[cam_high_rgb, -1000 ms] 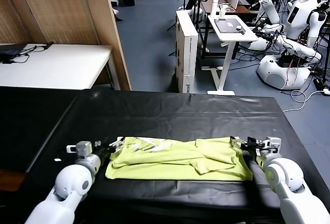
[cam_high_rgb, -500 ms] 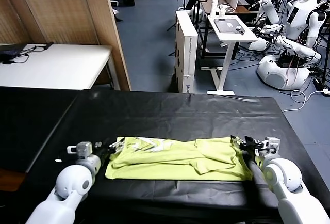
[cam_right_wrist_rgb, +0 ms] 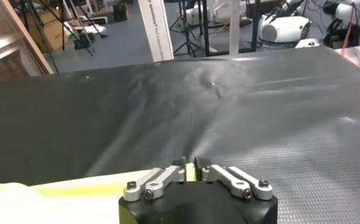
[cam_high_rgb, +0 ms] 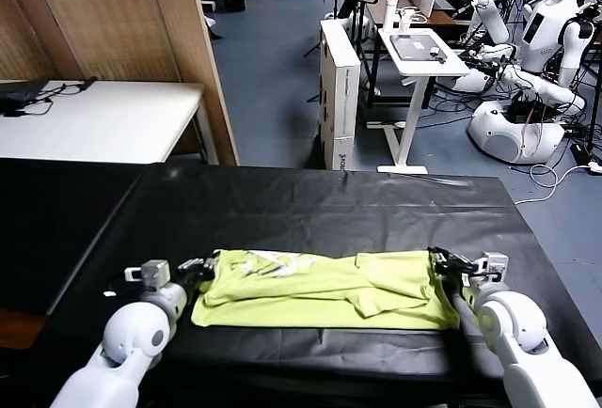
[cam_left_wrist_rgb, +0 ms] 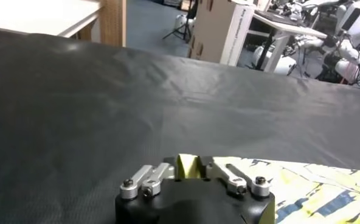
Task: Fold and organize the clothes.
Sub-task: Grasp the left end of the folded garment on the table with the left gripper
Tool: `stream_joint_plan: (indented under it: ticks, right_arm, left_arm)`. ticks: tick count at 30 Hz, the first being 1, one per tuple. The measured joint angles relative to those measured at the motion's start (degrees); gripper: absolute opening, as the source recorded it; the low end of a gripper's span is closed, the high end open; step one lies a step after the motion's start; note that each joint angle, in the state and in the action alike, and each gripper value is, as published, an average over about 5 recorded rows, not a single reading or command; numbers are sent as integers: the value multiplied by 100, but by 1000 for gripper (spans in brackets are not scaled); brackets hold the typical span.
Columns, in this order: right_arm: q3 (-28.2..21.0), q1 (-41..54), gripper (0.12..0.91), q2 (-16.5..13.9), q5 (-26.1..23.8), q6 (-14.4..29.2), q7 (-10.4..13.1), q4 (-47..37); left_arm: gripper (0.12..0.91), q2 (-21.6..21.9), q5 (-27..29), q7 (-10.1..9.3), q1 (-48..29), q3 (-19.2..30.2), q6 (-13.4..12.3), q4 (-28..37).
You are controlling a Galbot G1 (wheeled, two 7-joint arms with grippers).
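The lime T-shirt (cam_high_rgb: 320, 288) lies folded into a long band across the near part of the black table (cam_high_rgb: 310, 211). My left gripper (cam_high_rgb: 202, 267) is at the band's left end, shut on a fold of the yellow-green fabric. This fold shows between its jaws in the left wrist view (cam_left_wrist_rgb: 189, 165), with more of the shirt (cam_left_wrist_rgb: 326, 189) beside it. My right gripper (cam_high_rgb: 440, 262) is at the band's right end, shut on a thin edge of the shirt, as the right wrist view (cam_right_wrist_rgb: 191, 168) shows. The shirt (cam_right_wrist_rgb: 58, 195) spreads away from it.
The black table extends far beyond the shirt and to both sides. A white table (cam_high_rgb: 103, 117) stands at the back left beside a wooden partition (cam_high_rgb: 122, 13). A tall white box (cam_high_rgb: 340, 88), a small desk (cam_high_rgb: 419, 51) and other robots (cam_high_rgb: 527, 70) stand on the floor behind.
Both grippers have drawn slightly nearer to me and lower at the shirt's two ends, and closed on the fabric. The shirt's shape has hardly changed.
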Motion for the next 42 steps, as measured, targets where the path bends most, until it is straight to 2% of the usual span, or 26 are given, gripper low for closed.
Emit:
stream_joint_plan:
  ticks: [9, 17, 23, 26, 29, 36, 37, 40, 42]
  right_arm:
    - [113, -12, 140, 49, 15, 446, 92, -8]
    - [174, -46, 140, 146, 22, 574, 158, -51]
    - [168, -76, 140, 170, 58, 609, 53, -18]
    - [183, -111, 140, 140, 63, 765, -63, 36]
    - [217, -154, 231, 70, 64, 997, -194, 110]
    - [325, -326, 658, -144, 55, 1514, -367, 361]
    - [347, -370, 715, -186, 46, 1608, -399, 417]
    - [431, -541, 866, -345, 34, 1935, -515, 633]
    - [496, -678, 896, -462, 58, 2159, -598, 788]
  left_arm:
    - [171, 33, 80, 8, 130, -112, -74, -118]
    - [171, 118, 60, 30, 241, -263, -120, -143]
    - [171, 106, 63, 24, 259, -282, -132, -181]
    - [234, 93, 96, -12, 262, -273, -147, -220]
    - [382, 104, 143, -41, 290, -272, -157, -277]
    - [799, 212, 134, -81, 426, -391, -157, -413]
    - [840, 233, 90, -112, 452, -418, -136, -437]
    - [898, 313, -205, -270, 553, -517, 3, -557]
    - [905, 381, -491, -376, 636, -598, 99, -673]
